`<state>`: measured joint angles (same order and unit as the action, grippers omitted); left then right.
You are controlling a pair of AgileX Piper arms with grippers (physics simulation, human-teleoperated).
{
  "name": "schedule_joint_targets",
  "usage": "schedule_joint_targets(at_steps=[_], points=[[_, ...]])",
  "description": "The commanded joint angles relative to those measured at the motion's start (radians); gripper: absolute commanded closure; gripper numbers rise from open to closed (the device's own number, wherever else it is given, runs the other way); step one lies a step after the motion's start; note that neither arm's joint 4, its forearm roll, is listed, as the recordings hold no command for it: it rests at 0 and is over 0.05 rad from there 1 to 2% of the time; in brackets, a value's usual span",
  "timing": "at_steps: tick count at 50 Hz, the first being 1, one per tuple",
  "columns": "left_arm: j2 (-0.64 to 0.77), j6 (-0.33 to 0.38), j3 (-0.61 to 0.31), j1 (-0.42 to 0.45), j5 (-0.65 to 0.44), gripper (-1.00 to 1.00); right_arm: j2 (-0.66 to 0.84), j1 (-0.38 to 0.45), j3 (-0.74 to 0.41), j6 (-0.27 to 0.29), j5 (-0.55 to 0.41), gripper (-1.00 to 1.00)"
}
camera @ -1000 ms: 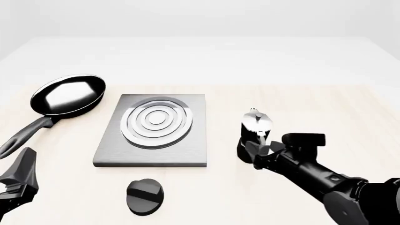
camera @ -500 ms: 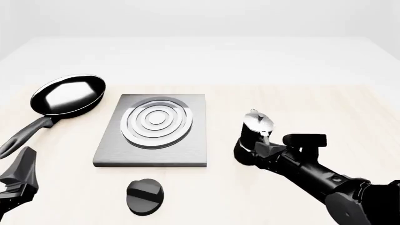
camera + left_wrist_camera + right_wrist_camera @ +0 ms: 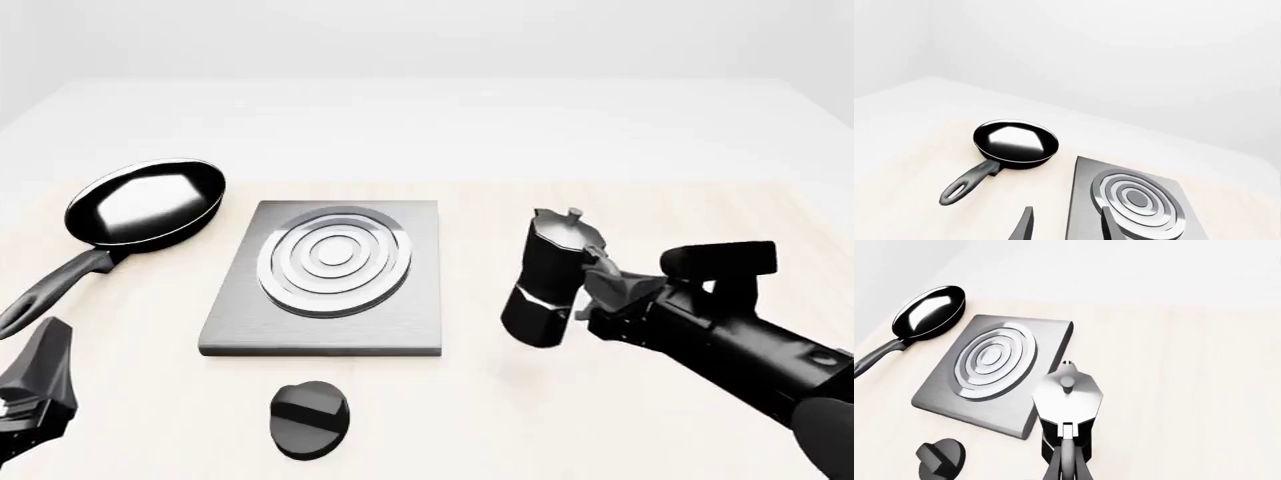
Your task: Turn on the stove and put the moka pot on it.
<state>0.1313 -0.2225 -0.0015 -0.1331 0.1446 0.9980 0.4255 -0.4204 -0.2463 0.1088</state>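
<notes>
Black frying pan [image 3: 144,203] left of stove [image 3: 330,278]; right pincer [image 3: 597,283] clenched on moka pot [image 3: 549,279], left pincer [image 3: 30,400] released.

Right arm reached in from the table's near right corner, forearm angled up and inward toward the table's middle. Right gripper [image 3: 603,283] was closed on the moka pot [image 3: 550,283] by its handle, carried clear of the tabletop and tilted, base swung toward the near edge. Left gripper [image 3: 34,395] stayed low at the near left corner, dark fingers [image 3: 1023,226] parted and holding nothing, pointed toward the far edge.
</notes>
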Motion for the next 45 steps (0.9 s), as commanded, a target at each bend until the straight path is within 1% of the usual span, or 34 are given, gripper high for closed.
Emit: schedule_joint_targets(at_steps=[1, 2, 4, 6, 10, 11, 12, 17, 22, 23, 25, 27, 29, 37, 45], points=[[-0.025, -0.003, 0.000, -0.003, -0.019, -1.00, -0.080, 0.040, -0.140, 0.090, -0.200, 1.00], [-0.026, -0.003, 0.000, -0.003, -0.019, -1.00, -0.079, 0.044, -0.145, 0.091, -0.205, 1.00], [-0.030, -0.003, 0.000, -0.004, -0.022, -1.00, -0.069, 0.077, -0.169, 0.083, -0.226, 1.00], [-0.033, -0.002, 0.000, -0.004, -0.023, -1.00, -0.056, 0.094, -0.194, 0.106, -0.246, 1.00], [-0.039, 0.001, 0.000, -0.005, -0.027, -1.00, -0.037, 0.121, -0.226, 0.115, -0.268, 1.00], [-0.041, 0.001, 0.000, -0.006, -0.028, -1.00, -0.025, 0.127, -0.246, 0.131, -0.281, 1.00], [-0.041, 0.001, 0.000, -0.007, -0.028, -1.00, -0.022, 0.131, -0.253, 0.131, -0.284, 1.00], [-0.042, 0.003, 0.000, -0.006, -0.029, -1.00, 0.008, 0.161, -0.310, 0.167, -0.315, 1.00], [-0.046, 0.003, 0.000, -0.007, -0.032, -1.00, 0.040, 0.168, -0.368, 0.204, -0.339, 1.00], [-0.047, 0.004, 0.000, -0.007, -0.033, -1.00, 0.052, 0.166, -0.386, 0.226, -0.344, 1.00], [-0.050, 0.004, 0.000, -0.007, -0.035, -1.00, 0.060, 0.169, -0.405, 0.236, -0.349, 1.00], [-0.048, 0.005, 0.000, -0.007, -0.034, -1.00, 0.079, 0.171, -0.439, 0.259, -0.357, 1.00], [-0.049, 0.005, 0.000, -0.006, -0.035, -1.00, 0.092, 0.184, -0.461, 0.265, -0.362, 1.00], [-0.040, 0.009, 0.001, -0.008, -0.027, -1.00, 0.147, 0.219, -0.535, 0.289, -0.353, 1.00], [-0.026, 0.013, 0.001, -0.007, -0.016, -1.00, 0.201, 0.250, -0.591, 0.290, -0.318, 1.00]])
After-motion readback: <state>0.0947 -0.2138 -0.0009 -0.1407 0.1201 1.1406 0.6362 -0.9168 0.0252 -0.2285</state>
